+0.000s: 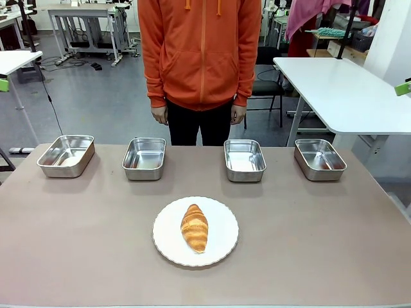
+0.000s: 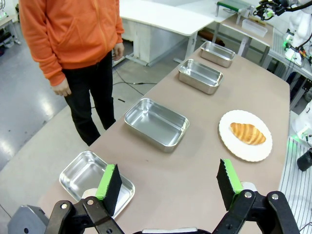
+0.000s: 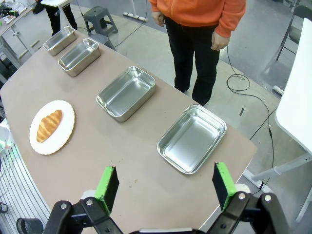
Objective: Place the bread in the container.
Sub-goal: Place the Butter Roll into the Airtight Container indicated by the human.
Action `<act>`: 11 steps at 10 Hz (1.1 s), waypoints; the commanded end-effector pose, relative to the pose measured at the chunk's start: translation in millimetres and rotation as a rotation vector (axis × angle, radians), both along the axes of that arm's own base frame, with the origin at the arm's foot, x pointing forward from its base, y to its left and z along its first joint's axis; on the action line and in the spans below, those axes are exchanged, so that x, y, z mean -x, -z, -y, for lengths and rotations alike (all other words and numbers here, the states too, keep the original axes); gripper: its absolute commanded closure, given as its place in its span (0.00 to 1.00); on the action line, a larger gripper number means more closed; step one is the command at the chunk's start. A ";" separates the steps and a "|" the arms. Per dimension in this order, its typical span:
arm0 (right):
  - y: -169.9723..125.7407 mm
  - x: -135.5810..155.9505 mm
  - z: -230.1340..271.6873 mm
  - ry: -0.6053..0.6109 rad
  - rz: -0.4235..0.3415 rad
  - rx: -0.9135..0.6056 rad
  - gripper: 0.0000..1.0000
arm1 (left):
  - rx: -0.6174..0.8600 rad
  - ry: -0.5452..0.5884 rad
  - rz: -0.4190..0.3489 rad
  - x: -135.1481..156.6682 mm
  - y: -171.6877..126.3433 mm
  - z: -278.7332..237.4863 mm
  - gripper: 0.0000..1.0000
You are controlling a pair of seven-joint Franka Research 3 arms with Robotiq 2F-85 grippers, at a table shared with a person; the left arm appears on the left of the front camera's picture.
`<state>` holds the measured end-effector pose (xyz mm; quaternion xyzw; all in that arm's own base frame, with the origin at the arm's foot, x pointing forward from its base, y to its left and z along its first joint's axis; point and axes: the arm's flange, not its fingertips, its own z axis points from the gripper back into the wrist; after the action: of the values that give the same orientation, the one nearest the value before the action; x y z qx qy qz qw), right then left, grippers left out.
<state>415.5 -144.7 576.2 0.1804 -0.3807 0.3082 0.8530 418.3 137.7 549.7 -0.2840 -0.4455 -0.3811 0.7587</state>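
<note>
My left tool [image 2: 169, 183] hangs released, nothing between its pads; my right tool [image 3: 165, 184] is spread wide, empty too. Nearest me on the desk [image 1: 321, 231], the bread [image 1: 194, 227] lies on a white plate [image 1: 164, 244]. Beyond it, four steel containers [image 1: 244, 174] in a row. At the far edge, a person in orange [image 1: 200, 51], hands down.

Bright, even indoor light from overhead, no hard shadows. Soft, short shadows under steel trays [image 1: 145, 158] and plate [image 1: 168, 247] on table [image 1: 321, 231]. Tray floors throw pale glare (strongest in second tray from right [image 1: 244, 165], front view). Front view sharp across tabletop, background slightly softer. Wrist views wide-angle — table edges bow, corners stretch; green pads [image 2: 107, 181] near lens look reasonably crisp.
</note>
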 end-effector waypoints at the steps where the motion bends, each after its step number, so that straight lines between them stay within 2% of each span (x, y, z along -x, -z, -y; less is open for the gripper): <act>1: -0.1 -1.0 -0.6 -0.006 0.015 -0.018 0.00 | 0.000 0.007 0.008 0.5 -0.2 0.3 0.00; 11: -0.1 -1.0 -0.6 -0.006 0.015 -0.018 0.00 | 0.000 0.007 0.008 0.5 -0.2 0.3 0.00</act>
<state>415.5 -144.7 576.2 0.1804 -0.3807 0.3082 0.8530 418.3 137.7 549.7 -0.2840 -0.4455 -0.3811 0.7587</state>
